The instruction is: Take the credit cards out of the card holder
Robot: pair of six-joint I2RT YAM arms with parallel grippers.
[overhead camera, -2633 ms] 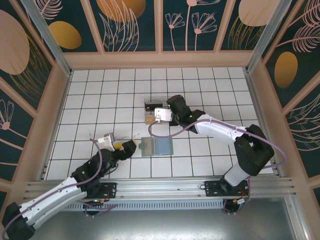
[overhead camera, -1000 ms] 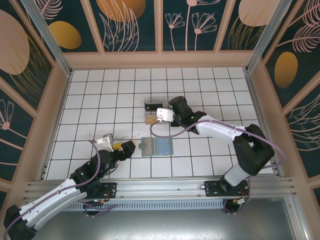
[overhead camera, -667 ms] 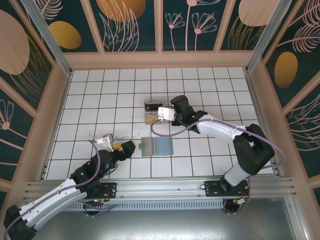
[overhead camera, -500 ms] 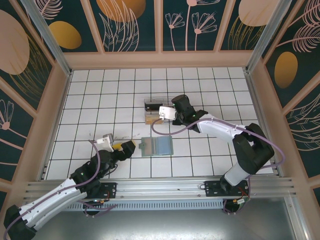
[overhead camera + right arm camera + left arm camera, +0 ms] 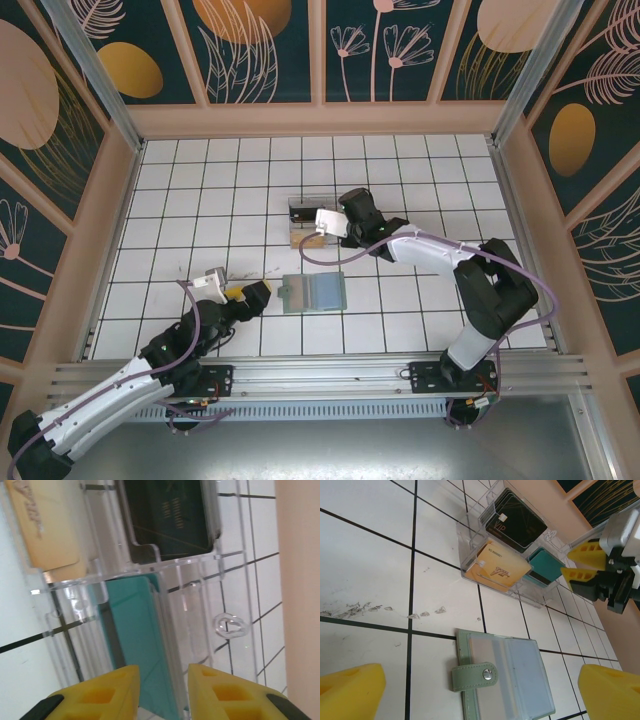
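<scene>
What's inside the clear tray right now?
The clear tray has three filled compartments: a black VIP card, a gold card and a teal card. Anything stacked beneath each top card is covered.

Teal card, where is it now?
Left wrist view: the teal card sits in the clear tray, right of the gold card, beside the right hand.

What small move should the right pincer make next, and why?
The right pincer should probably open wider and move down to grip the teal card: its jaws stand slightly apart over the clear plastic compartmented tray, and the teal flat card still sits in one compartment.
</scene>
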